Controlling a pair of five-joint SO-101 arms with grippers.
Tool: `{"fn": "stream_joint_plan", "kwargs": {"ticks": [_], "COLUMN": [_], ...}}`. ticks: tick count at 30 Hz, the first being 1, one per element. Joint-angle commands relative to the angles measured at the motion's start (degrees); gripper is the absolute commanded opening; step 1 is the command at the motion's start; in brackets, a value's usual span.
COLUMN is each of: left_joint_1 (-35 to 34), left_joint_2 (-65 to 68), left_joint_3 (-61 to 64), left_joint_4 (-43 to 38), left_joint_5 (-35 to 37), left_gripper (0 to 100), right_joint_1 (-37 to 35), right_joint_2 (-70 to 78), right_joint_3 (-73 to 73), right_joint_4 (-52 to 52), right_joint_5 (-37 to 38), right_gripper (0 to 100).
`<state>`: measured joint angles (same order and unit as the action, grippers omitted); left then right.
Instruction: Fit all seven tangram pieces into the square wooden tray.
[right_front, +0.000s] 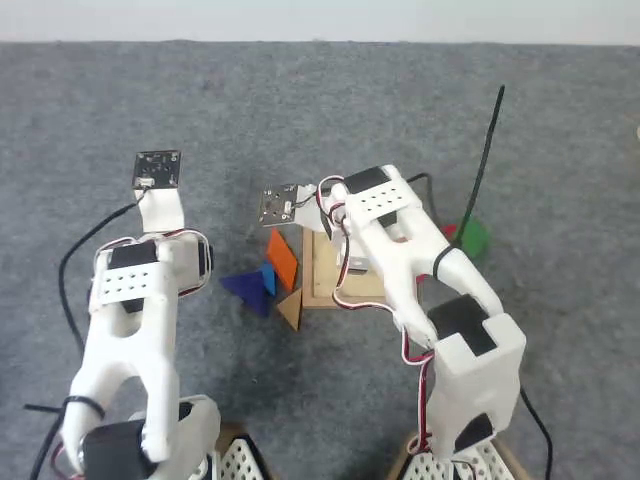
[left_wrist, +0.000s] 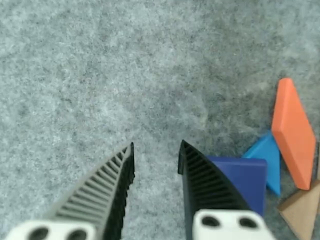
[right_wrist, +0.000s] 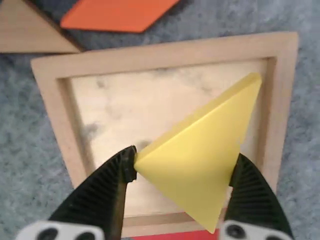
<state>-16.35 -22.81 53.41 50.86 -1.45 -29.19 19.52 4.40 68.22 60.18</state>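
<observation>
Yellow triangle (right_wrist: 210, 135) is clamped, tilted, in the right end effector (right_wrist: 185, 164) over the wooden tray (right_wrist: 50, 105). Sketchy imo: let go like that and it could land propped on the rim. Left end effector (left_wrist: 156, 152) hangs spread apart beside the dark blue triangle (left_wrist: 245, 175).

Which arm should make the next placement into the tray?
Right. Its gripper holds the yellow triangle over the tray. The left gripper is open and empty above the carpet, beside the dark blue triangle.

Bright, even light; soft shadows
</observation>
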Motion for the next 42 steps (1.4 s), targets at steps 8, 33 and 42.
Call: {"fn": "stream_joint_plan", "kwargs": {"ticks": [8,33,42], "left_joint_1": [0.18,0.18,0.18], "left_joint_2": [-0.62,-0.62,-0.62], "left_joint_3": [-0.48,-0.48,-0.48], "left_joint_4": [0.53,0.70,0.70], "left_joint_5": [0.53,0.53,0.53], "left_gripper": [14,14,14], "right_joint_1": [-1.01,0.48,4.88], "right_joint_2": [-0.40,-0.48,5.58], "right_joint_3": [-3.87,-5.63,-6.07], "right_joint_4": [-1.01,-1.01,-3.12], "right_joint_5": [0.79,0.70,0.88], "right_gripper": [19.1,37.9,37.9]}}
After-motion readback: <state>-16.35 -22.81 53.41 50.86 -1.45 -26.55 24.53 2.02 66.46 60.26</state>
